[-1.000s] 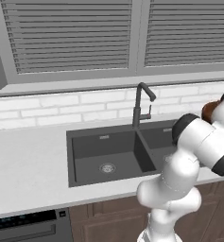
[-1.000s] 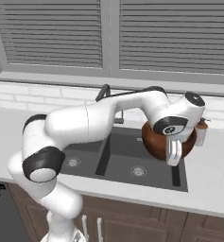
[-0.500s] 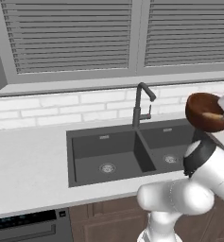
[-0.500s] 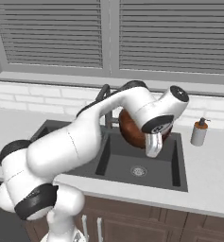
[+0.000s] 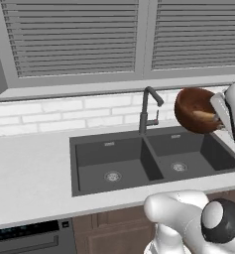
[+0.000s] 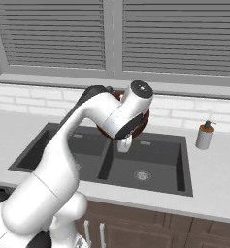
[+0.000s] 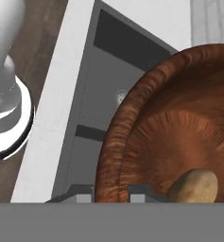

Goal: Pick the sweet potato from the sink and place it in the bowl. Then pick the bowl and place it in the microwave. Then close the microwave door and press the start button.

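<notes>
Bowl swings up and left; claw pinches its rim at 6 o'clock, potato inside, above sink.

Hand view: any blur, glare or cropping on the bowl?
Hand view: the dark reddish-brown wooden bowl is sharp, no glare, wood grain clear, but cropped at the right edge; the tan sweet potato sits inside. Left base view: the bowl is evenly lit with soft shading. Right base view: the arm covers most of the bowl.
</notes>
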